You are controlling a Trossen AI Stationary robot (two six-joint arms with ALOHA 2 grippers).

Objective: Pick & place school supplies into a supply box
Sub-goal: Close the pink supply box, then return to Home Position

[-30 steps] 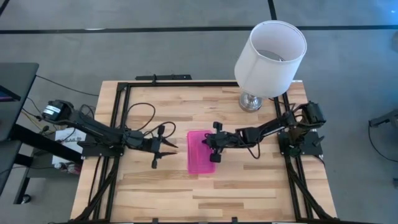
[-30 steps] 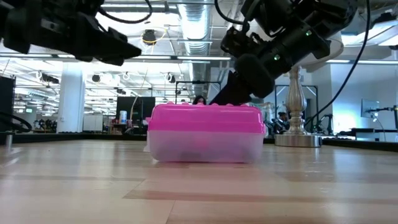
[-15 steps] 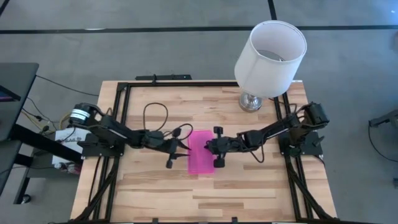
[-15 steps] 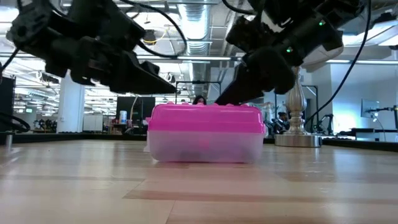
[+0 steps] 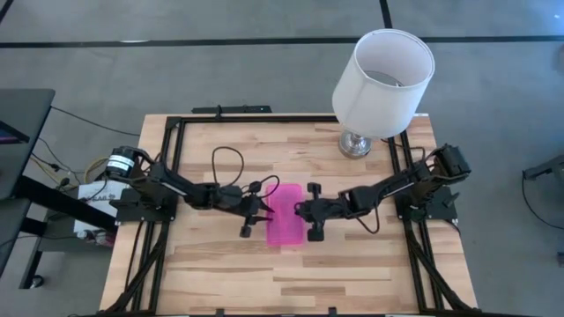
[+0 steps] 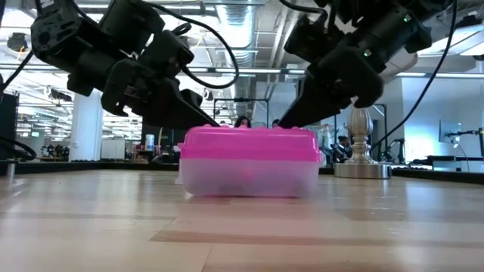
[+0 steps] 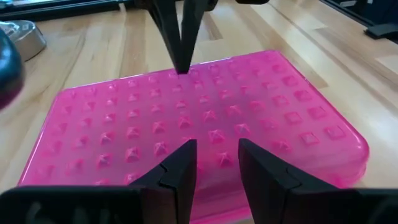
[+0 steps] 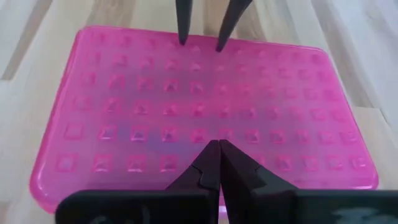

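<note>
A wooden table [image 5: 220, 264] with a black frame carried a closed supply box [image 5: 284, 215], its bright pink studded lid over a clear base, lying near the table's middle. A white-shaded lamp [image 5: 382, 70] on a silver foot stood at the far right corner, well apart from the box and clear of both arms.

The left gripper [image 7: 214, 155] reached in over the box's left edge, its fingers parted with a gap between them, tips down on or just above the lid and grasping nothing. The right gripper [image 8: 218, 149] came in over the box's right edge with its fingers pressed together, also empty, its tips at the lid.

From table height, the frosted base blurred whatever lay inside the box; only a faint pinkish smudge showed. No loose pens or scissors could be made out on the table. A bundle of cables sat beyond the left edge. No readable writing was visible anywhere.
</note>
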